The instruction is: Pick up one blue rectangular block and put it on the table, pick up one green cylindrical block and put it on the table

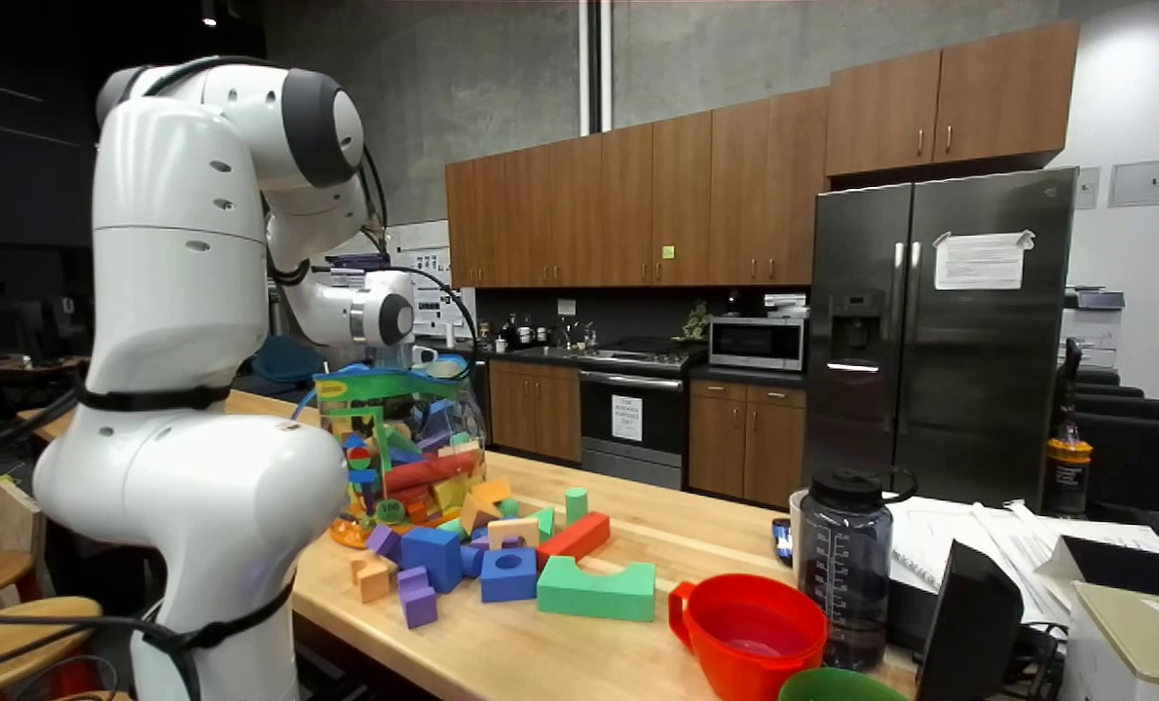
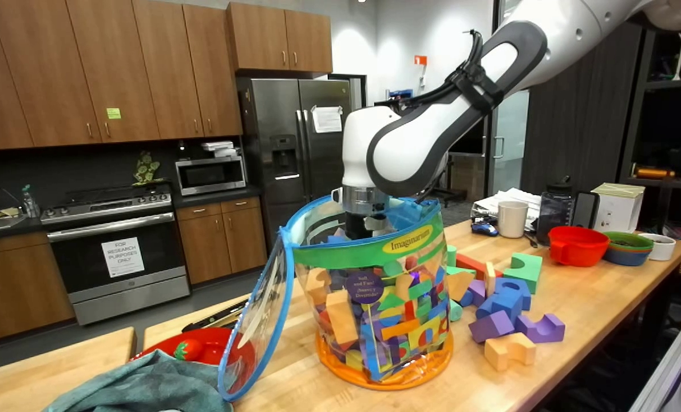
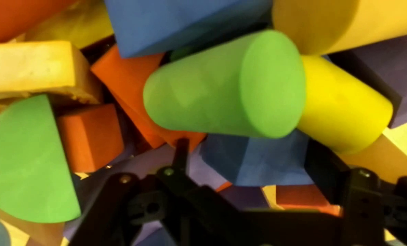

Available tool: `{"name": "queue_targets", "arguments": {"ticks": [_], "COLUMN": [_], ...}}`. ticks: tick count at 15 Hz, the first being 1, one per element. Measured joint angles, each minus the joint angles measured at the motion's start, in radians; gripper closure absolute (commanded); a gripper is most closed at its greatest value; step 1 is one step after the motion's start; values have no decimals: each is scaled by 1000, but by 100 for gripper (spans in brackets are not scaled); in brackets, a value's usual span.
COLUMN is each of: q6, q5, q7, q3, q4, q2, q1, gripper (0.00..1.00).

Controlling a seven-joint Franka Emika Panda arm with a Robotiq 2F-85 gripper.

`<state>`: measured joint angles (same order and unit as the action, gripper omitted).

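White arm (image 2: 426,143) bent over a clear bag (image 2: 340,257) of toy blocks (image 2: 400,320), wrist down inside the rim; bag stands on the pale wooden table (image 1: 502,652), its round lid (image 2: 263,312) hanging open to one side. From here the bag hides the fingertips; the wrist view gives them: gripper (image 3: 249,157) in among the blocks, fingers (image 3: 182,153) spread apart. A blue block (image 3: 275,160) lies between them, just beside the finger at the right of that view, a gap at the other; whether anything touches, cannot tell. A green cylinder (image 3: 203,95) lies on its side, overlapping the blue block's upper edge in that view, a yellow cylinder (image 3: 343,106) beside its near end. Loose on the table by the bag: another green cylinder (image 1: 577,504) standing upright near a red block (image 1: 578,537), a box-shaped blue piece (image 1: 431,558), a green arch (image 1: 596,596). Farther along, a red cup (image 1: 750,657) just beside a dark bottle (image 1: 844,574). On the bag's other side, in an exterior view, a teal cloth (image 2: 146,384) in front of a red bowl (image 2: 217,337), toy strawberry (image 2: 188,349) inside it.
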<state>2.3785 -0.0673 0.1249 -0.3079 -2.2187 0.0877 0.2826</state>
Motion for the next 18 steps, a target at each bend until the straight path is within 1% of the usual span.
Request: {"name": "queue_targets", "arguments": {"ticks": [2,3,9,12,14,15,18], "q6": [0,0,2,4,0,-5,-48], "q5": [0,0,0,-2,-10,-14,-14], "q7": [0,0,0,0,1,2,6], "q3": [0,0,7,19,31,38,56], "q4": [0,0,11,38,75,98,177], "q2": [-3,-3,-4,-4,-4,-4,-5], "q1": [0,0,-2,-11,-22,-30,-51], "gripper": [62,65,73,80,95,100,100]}}
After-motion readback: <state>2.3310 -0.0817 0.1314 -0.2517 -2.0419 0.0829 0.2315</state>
